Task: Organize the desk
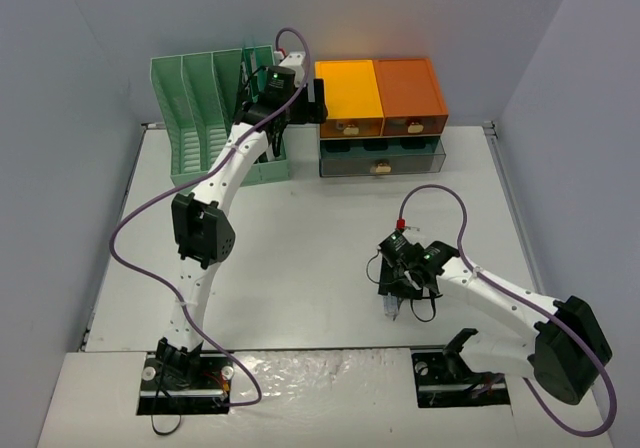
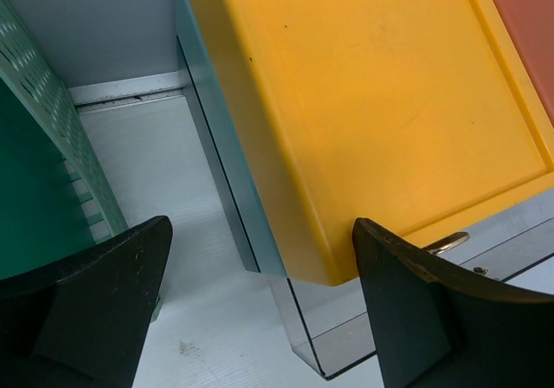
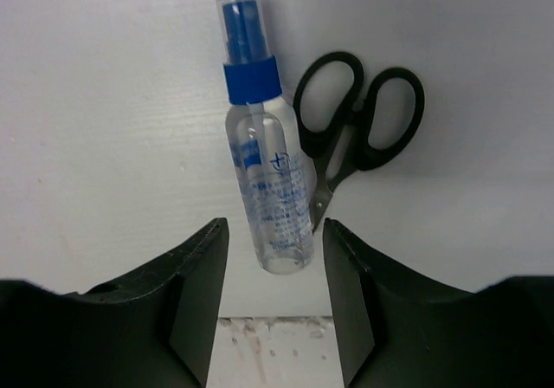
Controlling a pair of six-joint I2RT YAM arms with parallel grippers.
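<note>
The white desk [image 1: 320,218] carries a clear spray bottle [image 3: 264,171] with a blue cap, lying flat. Black-handled scissors [image 3: 359,128] lie just right of it, their blades touching the bottle's side. My right gripper [image 3: 274,232] hovers open over the bottle's base. That base sits between the fingertips, and there is a gap on each side. From above, the right gripper [image 1: 400,286] is at the desk's front right. My left gripper [image 1: 312,98] is open and empty at the back, between the green rack and the yellow-orange drawer cabinet [image 2: 372,102].
The green slotted file rack [image 1: 215,113] stands at the back left. The orange drawer cabinet [image 1: 380,98] stands beside it, with a clear lower drawer [image 2: 346,336] that has a metal handle. Grey walls close in the desk on three sides.
</note>
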